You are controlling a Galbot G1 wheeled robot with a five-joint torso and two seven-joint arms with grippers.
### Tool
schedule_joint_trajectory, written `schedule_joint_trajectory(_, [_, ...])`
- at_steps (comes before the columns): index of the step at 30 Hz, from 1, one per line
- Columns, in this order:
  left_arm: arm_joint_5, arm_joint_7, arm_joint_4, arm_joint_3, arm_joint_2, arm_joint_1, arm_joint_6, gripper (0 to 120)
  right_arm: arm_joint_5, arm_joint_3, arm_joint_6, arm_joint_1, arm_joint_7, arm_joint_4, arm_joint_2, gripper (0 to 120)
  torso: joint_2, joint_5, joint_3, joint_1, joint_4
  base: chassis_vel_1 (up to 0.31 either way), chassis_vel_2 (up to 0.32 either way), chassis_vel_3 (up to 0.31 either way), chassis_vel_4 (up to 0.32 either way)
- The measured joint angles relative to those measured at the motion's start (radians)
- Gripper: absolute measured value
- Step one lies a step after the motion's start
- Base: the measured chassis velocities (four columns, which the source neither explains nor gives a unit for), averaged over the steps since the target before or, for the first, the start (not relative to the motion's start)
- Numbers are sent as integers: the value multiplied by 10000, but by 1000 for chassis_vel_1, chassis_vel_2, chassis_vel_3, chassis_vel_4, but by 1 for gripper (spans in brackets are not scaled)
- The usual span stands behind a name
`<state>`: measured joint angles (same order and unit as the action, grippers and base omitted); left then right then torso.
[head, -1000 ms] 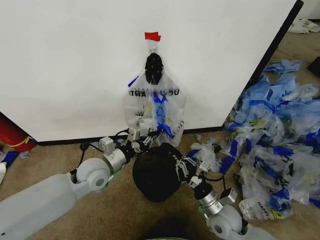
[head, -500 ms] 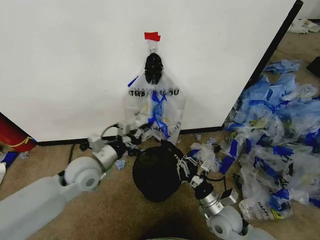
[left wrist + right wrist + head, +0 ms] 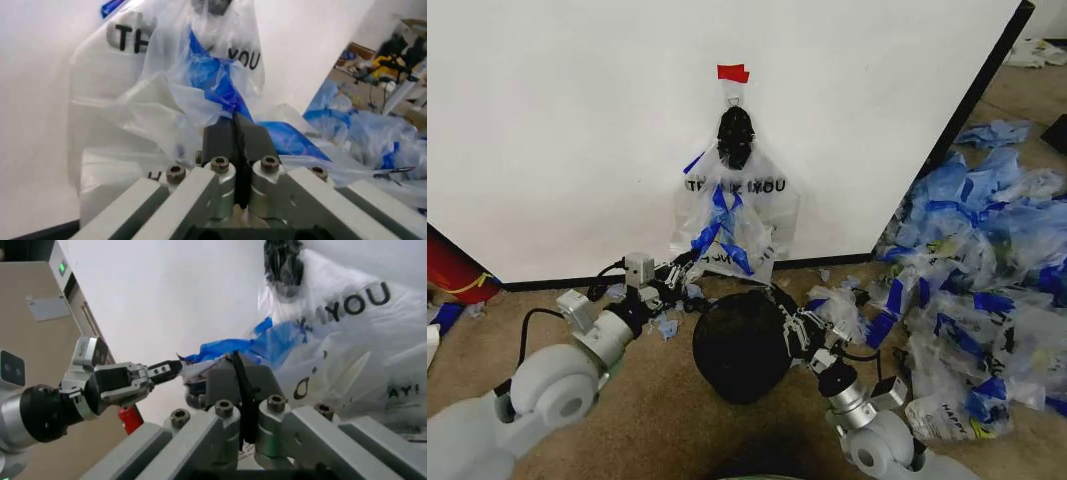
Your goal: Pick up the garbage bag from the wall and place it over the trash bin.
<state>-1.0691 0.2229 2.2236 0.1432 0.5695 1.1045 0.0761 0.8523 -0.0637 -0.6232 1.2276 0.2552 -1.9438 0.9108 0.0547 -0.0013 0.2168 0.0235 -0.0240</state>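
Head view shows the left gripper (image 3: 670,277) drawn back slightly up and to the left of where it was 1 second ago, when it reached into the lower part of the garbage bag (image 3: 737,215). A blue-taped lower corner of the bag has come with it and now stretches down and left toward the gripper. In the left wrist view the fingers (image 3: 235,137) are pressed together with bag film and blue tape bunched at their tips, so the gripper looks clamped on that corner. The top of the bag has not moved: it hangs on the wall (image 3: 577,120) from the black knot (image 3: 735,135) under the red tape (image 3: 732,72). By my reading the bag is gripped but not yet freed, and the pull is only beginning.

The trash bin (image 3: 742,345) stands on the floor just below the bag, near the robot, with no bag over it and nothing visible inside. The right gripper (image 3: 789,330) sits at the bag's lower right corner, fingers closed together in the right wrist view; whether they pinch the bag I cannot tell.
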Motion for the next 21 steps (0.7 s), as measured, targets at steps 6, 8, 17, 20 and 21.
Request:
schedule_joint_trajectory(6, [156,48,-196,-121,217,84,21,0,-148,189,-17,128,-43,-150,-232,0,-1,0,0,0,5,0,0,0,0])
schedule_joint_trajectory(8, [157,33,-230,-146,226,84,24,0,-151,310,-17,190,-65,-261,-332,7,0,3,0,0,4,0,0,0,0])
schedule_joint_trajectory(17, [180,-17,-296,-210,311,72,50,0,-84,1067,226,275,-457,-1161,-1076,34,0,-1,0,0,3,0,0,0,0])
schedule_joint_trajectory(20, [218,-35,-318,-245,452,65,50,0,-46,1198,302,241,-619,-1330,-1400,50,0,1,1,0,5,0,0,0,0])
schedule_joint_trajectory(21, [219,-35,-307,-239,490,76,54,0,-40,1237,303,291,-625,-1367,-1495,55,0,4,1,0,4,0,0,0,0])
